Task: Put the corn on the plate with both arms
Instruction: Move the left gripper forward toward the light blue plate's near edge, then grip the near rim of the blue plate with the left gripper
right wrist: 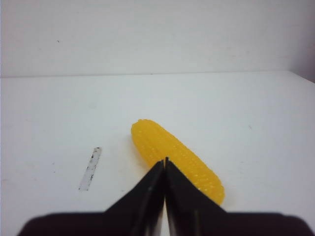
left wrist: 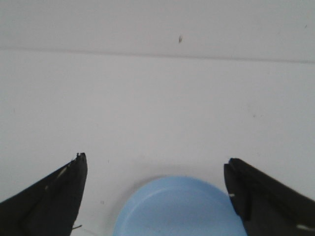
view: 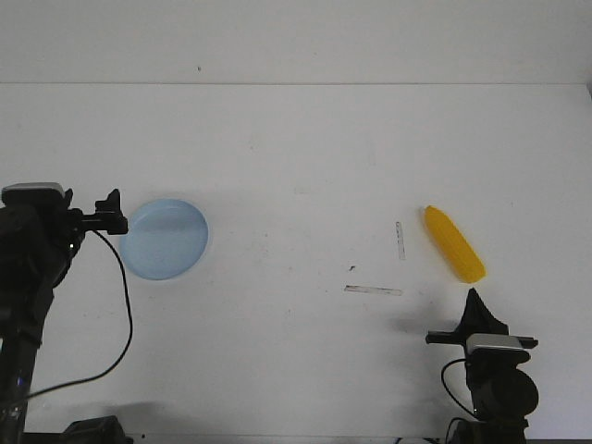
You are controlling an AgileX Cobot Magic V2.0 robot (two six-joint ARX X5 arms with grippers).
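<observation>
Right gripper (view: 474, 296) sits low at the near right of the white table (view: 296, 166), jaws pressed together to a single point, holding nothing. Just past that point lies the corn (view: 454, 243), bare yellow cob flat on the table, running diagonally away from the tips toward far-left; in the right wrist view the closed tips (right wrist: 165, 162) overlap the cob's (right wrist: 177, 158) middle, contact cannot be told. A short grey tape strip (view: 400, 240) lies on the plate side of the corn, a second strip (view: 373, 290) nearer and further toward the plate. Left gripper (view: 117, 198) is at the left side, jaws spread wide, empty. The pale blue plate (view: 165, 239) lies flat just beside it; the left wrist view shows the plate's (left wrist: 179, 206) rim between the two open fingers (left wrist: 54, 201), not touched. Corn and plate are well apart.
</observation>
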